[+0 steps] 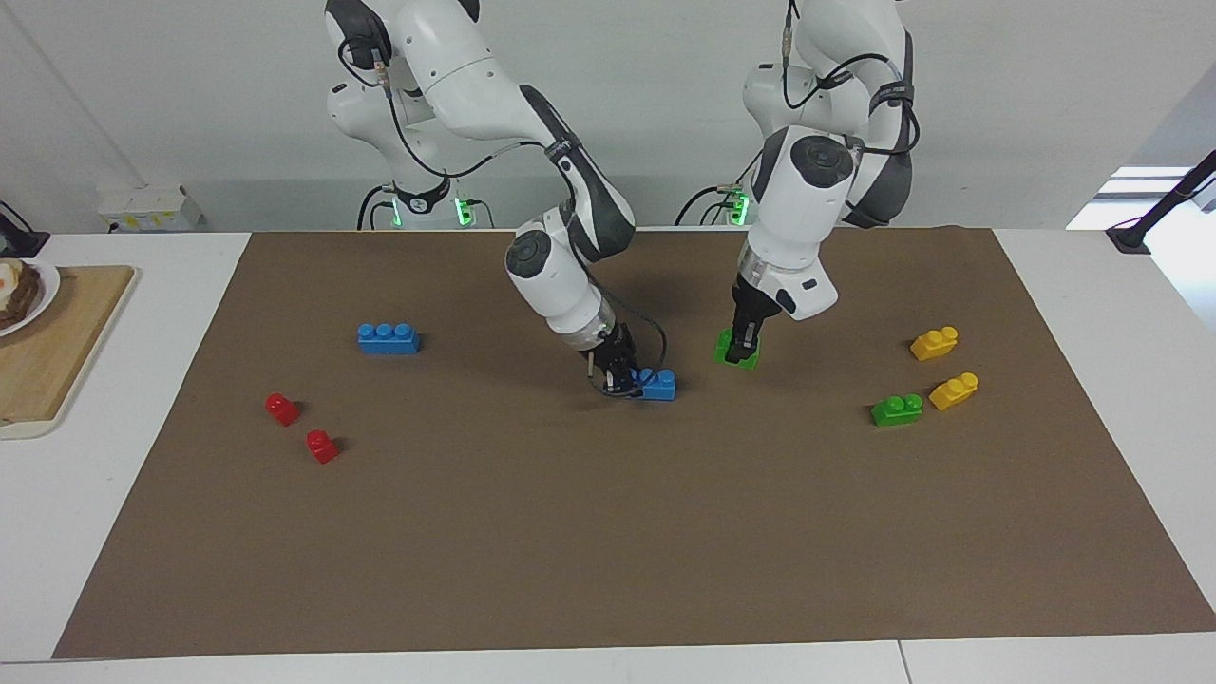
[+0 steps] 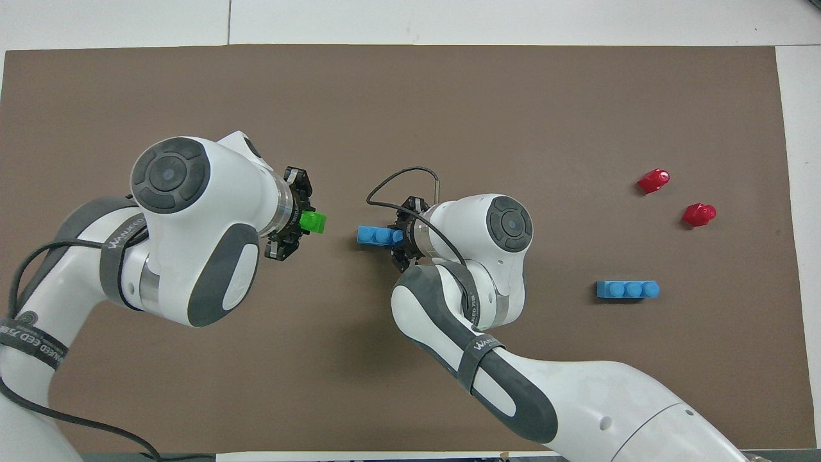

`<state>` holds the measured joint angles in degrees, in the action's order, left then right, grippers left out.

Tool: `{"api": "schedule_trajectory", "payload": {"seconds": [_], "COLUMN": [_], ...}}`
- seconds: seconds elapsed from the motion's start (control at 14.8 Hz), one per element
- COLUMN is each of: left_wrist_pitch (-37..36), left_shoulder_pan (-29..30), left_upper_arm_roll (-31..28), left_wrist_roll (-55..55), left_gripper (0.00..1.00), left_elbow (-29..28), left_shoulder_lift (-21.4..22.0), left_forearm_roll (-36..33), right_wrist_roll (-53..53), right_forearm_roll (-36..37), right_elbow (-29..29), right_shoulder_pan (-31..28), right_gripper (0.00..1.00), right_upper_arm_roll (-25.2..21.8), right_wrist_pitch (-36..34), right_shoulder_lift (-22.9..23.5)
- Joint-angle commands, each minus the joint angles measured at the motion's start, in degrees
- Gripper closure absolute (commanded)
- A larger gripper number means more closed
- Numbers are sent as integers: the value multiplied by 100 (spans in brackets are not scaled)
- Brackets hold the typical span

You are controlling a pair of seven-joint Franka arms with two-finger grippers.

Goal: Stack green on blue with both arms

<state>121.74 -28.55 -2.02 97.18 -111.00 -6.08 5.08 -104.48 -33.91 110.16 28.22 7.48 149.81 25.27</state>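
while the left gripper (image 1: 740,350) carries the green (image 1: 737,350) over the mat (image 1: 608,532), its fingers clamped on the brick, the brick sticks out plainly from between them in the overhead view. the right gripper (image 1: 619,378) clamps one end of the blue (image 1: 657,384), which sits mid-mat; that end is covered by black fingers. overhead, the left arm hides the spare green brick (image 1: 897,409) and yellow bricks (image 1: 935,343). a second blue brick (image 2: 627,289) lies toward the right arm's end.

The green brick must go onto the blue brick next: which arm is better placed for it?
The left. The left gripper is shut on the green brick, in the air beside the blue brick, which the right gripper pins on the mat.
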Motion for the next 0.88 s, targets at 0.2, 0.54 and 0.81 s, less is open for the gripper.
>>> {"api": "schedule_trajectory", "payload": {"seconds": [0.2,0.54,0.81], "left_wrist_pitch": [-1,88,175], "left_shoulder_pan": [-529,-924,-986], "left_upper_arm_roll": [-88,-88,-79], "left_wrist_roll": [1768,2419,2438], "left_gripper": [100,100,100], "left_elbow": [403,771,835], "left_shoulder_lift": [-516,-1060,-1255], "left_forearm_roll": [-253,-288,-297], "right_wrist_roll": [-37,-19,-11], "right_forearm_roll": [-107,-107,-107], "right_elbow": [93,93,93], "right_shoulder_pan": [52,52,52], "right_gripper": [100,100,100], "right_upper_arm_roll": [8,8,8], "right_wrist_pitch": [338,338,338], "right_shoulder_lift": [136,136,136]}}
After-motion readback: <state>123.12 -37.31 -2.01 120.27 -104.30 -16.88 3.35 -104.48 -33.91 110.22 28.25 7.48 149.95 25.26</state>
